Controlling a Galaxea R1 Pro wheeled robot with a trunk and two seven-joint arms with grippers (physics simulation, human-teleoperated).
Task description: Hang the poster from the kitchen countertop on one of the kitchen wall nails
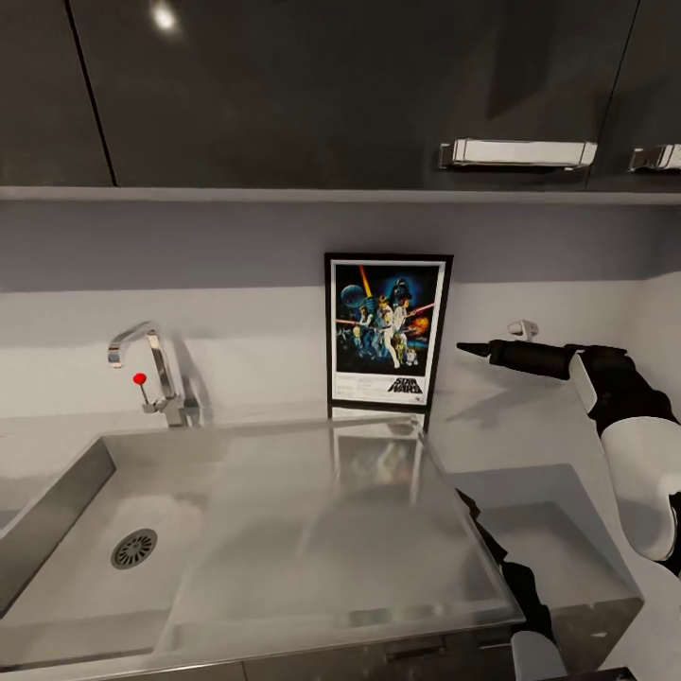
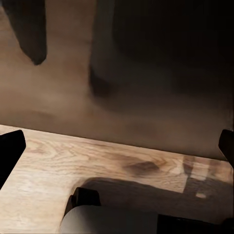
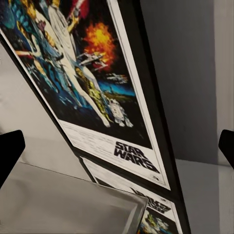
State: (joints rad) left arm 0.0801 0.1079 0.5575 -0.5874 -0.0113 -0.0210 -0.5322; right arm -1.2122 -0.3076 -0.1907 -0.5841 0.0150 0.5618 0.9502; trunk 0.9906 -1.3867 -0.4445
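Grey desk (image 1: 530,416) runs across the middle of the head view, with a steel sink (image 1: 104,530) at lower left, its drainboard (image 1: 331,530) at centre and a chrome tap (image 1: 151,364) with a red knob at mid left. The poster (image 1: 387,331) stands upright at the centre, its foot on the desk and its back against the wall, under dark cupboards (image 1: 284,85). The right gripper (image 1: 470,349) reaches in from the right edge, its tip just right of the poster and apart from it; whether its jaws are spread I cannot tell here.

Left wrist view: wooden floor (image 2: 58,165) fills the lower half, and the left gripper (image 2: 117,146) has its dark fingertips (image 2: 9,151) at both side edges, jaws spread wide.

Right wrist view: the poster (image 3: 83,83) slants across the centre, close, with the right gripper (image 3: 117,148) jaws spread at both edges, holding nothing.
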